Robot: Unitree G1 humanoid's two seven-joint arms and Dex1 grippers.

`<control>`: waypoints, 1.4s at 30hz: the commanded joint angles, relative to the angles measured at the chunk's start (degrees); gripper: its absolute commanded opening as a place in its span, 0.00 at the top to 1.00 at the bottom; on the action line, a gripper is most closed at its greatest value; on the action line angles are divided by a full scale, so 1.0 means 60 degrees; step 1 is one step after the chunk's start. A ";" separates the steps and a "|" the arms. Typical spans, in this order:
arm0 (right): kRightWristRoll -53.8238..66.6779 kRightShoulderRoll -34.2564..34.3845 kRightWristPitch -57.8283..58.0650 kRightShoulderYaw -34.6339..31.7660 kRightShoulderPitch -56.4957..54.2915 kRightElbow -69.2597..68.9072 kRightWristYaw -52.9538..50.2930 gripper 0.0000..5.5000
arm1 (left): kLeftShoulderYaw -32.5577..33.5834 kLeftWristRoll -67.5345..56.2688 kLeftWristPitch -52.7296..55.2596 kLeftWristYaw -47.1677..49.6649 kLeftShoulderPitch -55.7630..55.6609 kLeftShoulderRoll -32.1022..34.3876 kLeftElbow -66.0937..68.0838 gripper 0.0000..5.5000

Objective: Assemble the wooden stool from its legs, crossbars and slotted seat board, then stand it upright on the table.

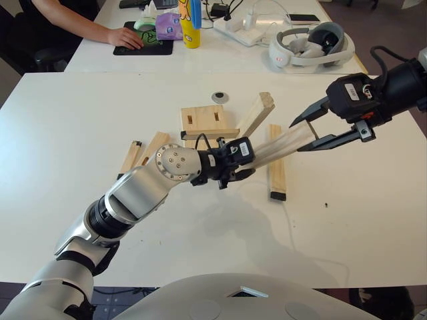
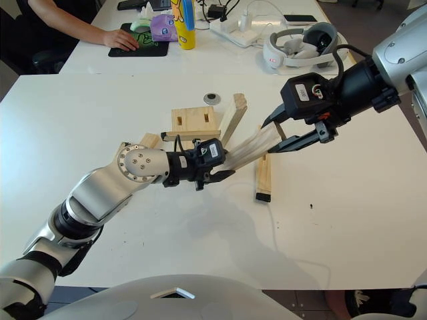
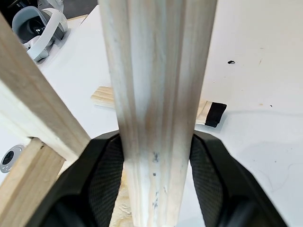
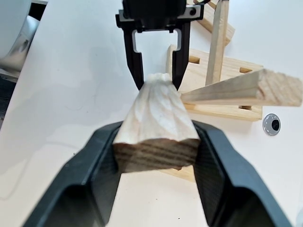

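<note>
On the table, near its middle, the seat lies flat with its four slots facing up, and a crossbar rests across its middle. At the seat's 3 o'clock side a slanted leg tilts, its lower end by the crossbar and its upper end raised toward 1 o'clock. Just off the seat's 4 o'clock corner the held leg hangs above the table, running from 8 o'clock to 2 o'clock between the two arms. The left gripper is clamped on its 8 o'clock end, with both pads against the wood in the left wrist view. The right gripper grips the 2 o'clock end, and the cut end face sits squeezed between its pads in the right wrist view. Below the held leg a flat leg lies on the table pointing 12 to 6, with a black pad on its 6 o'clock end. At the seat's 8 o'clock, beside the left arm, an outer stick and an inner stick lie side by side. A small round disc sits just beyond the seat at 12 o'clock.
</note>
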 commanded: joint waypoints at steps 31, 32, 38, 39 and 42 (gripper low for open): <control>0.2730 0.1057 0.2399 -0.6323 0.7953 0.1396 -0.2506 0.31 | 0.6153 -0.6969 -0.0518 0.0645 0.0176 -0.0421 -0.1579 0.63; 0.2700 0.1054 0.2430 -0.6272 0.7793 0.1391 -0.2641 0.35 | 0.6052 -0.6876 -0.0595 0.0646 0.0273 -0.0343 -0.1585 0.63; 0.4483 0.1038 0.3875 -0.6977 0.6380 0.0587 -0.3200 0.52 | 0.5111 -0.6028 -0.0955 0.0569 0.0999 0.0113 -0.1619 0.63; 0.4570 0.0985 0.3985 -0.6914 0.6162 0.0457 -0.3292 0.56 | 0.4963 -0.5905 -0.1002 0.0572 0.1061 0.0137 -0.1628 0.63; 0.4861 0.0935 0.4261 -0.6798 0.5499 0.0147 -0.3538 0.64 | 0.4494 -0.5500 -0.1169 0.0497 0.1248 0.0285 -0.1612 0.63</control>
